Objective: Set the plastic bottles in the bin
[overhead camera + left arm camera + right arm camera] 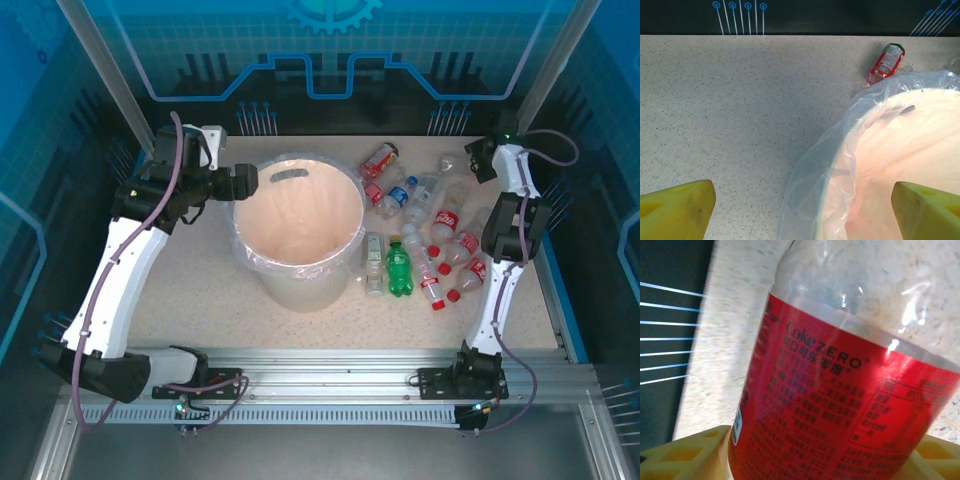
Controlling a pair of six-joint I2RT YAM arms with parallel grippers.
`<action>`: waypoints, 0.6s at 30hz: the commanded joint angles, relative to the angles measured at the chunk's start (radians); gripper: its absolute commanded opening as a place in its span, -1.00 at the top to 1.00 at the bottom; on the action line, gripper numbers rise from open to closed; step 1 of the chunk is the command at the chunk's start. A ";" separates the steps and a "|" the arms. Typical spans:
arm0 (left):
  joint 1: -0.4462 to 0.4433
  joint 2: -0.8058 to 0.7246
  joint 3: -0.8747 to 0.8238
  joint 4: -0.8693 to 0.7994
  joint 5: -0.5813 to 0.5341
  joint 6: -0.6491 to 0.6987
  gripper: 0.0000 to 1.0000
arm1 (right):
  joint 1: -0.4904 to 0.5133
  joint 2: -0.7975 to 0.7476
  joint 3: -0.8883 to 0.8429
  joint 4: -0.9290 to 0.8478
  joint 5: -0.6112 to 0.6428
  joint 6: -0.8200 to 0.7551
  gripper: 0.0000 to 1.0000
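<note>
Left arm (pixel 115 275): long white shell links with black joint housings between them.
Right arm (pixel 497 300): same build, white links, black joints and wrist block.
Bases (pixel 110 375): black, blocky, one per arm.
Cables (pixel 177 140): dull purple-grey hose along each arm, looping loose at the joints.
Left gripper (pixel 804 189): yellow plastic jaws, wedge-shaped, faces smudged grey.
Right gripper (pixel 830 440): yellow plastic jaws with moulded square recesses.
Indicator (pixel 507 135): small green light on the right arm's upper joint.
</note>
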 commanded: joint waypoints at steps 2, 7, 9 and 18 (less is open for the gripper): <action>-0.008 0.021 0.034 -0.068 0.038 0.029 -0.82 | 0.012 -0.174 -0.014 0.076 -0.043 -0.069 -0.35; -0.007 0.012 0.001 -0.067 0.077 0.015 -0.67 | 0.075 -0.317 -0.089 0.153 -0.098 -0.167 -0.34; -0.008 0.006 -0.020 -0.058 0.104 0.010 -0.61 | 0.115 -0.392 -0.129 0.195 -0.126 -0.217 -0.33; -0.012 -0.015 -0.110 -0.030 0.105 0.034 -0.44 | 0.446 -0.677 -0.219 0.209 -0.241 -0.522 -0.32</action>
